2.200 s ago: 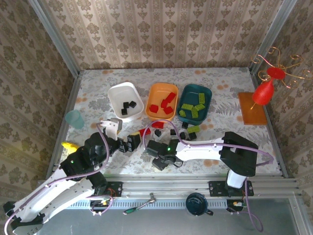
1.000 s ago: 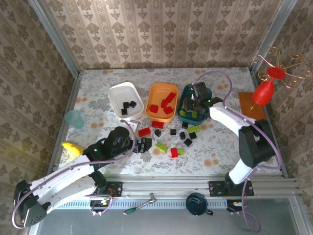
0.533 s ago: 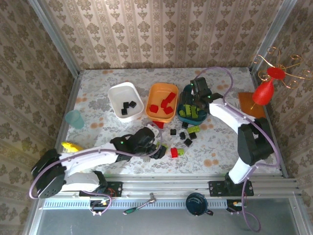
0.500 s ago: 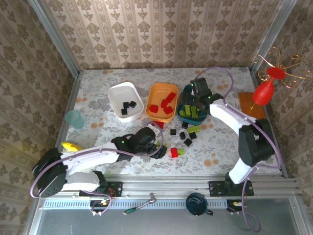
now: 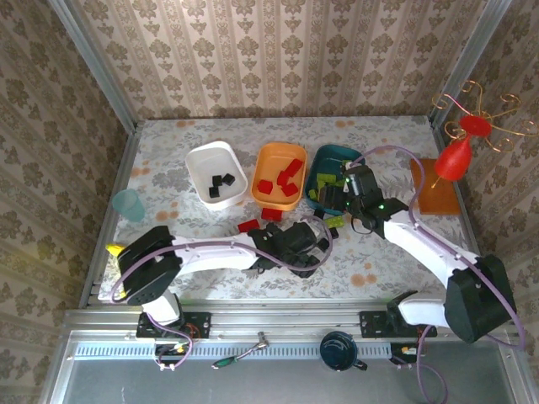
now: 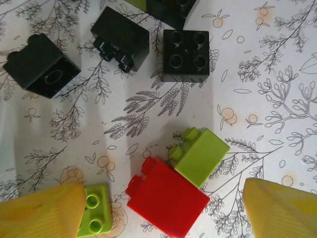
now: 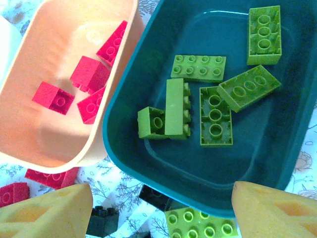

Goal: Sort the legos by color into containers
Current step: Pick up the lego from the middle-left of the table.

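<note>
Over the loose legos [image 6: 168, 202], left jaws have arrived.

Top external: high, behind the arm bases, looks down and forward over the whole table [image 5: 160, 185].
Left wrist: close, faces straight down; red brick [image 6: 168, 198] sits between left fingertips [image 6: 44, 210].
Right wrist: close, angled down; teal tub [image 7: 267, 139] and orange tub [image 7: 59, 134] lie beyond right fingertips [image 7: 44, 213].
Both tubs also appear in the top external view.

Three containers: a white tub [image 5: 206, 164], an orange tub [image 5: 274, 164], a dark teal tub [image 5: 326, 164]. Six lime-green legos [image 7: 198, 68] in the teal, four red legos [image 7: 89, 73] in the orange. On the worktop [image 6: 277, 59], left wrist view: three whole black legos [image 6: 185, 54], two lime bricks [image 6: 200, 154], one red brick [image 6: 168, 198].
</note>
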`<action>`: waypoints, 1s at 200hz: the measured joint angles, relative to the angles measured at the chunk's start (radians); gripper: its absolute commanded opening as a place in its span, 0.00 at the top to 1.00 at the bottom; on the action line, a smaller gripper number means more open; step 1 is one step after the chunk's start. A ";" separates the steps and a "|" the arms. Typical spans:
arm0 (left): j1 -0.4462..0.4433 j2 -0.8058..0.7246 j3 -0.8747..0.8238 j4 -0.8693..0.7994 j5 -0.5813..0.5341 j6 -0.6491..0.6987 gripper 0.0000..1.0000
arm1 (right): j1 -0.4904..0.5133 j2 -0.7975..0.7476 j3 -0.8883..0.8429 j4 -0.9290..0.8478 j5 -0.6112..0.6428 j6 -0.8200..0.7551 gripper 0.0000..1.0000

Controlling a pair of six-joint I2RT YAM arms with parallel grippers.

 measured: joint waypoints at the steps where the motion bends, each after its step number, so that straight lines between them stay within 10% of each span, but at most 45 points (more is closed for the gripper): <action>1: -0.002 0.002 0.002 -0.002 -0.002 0.000 0.16 | 0.000 -0.001 -0.001 0.000 0.000 0.000 0.24; 200: -0.029 0.126 0.048 -0.060 -0.050 0.048 0.47 | -0.024 -0.043 -0.028 0.000 0.004 0.000 0.23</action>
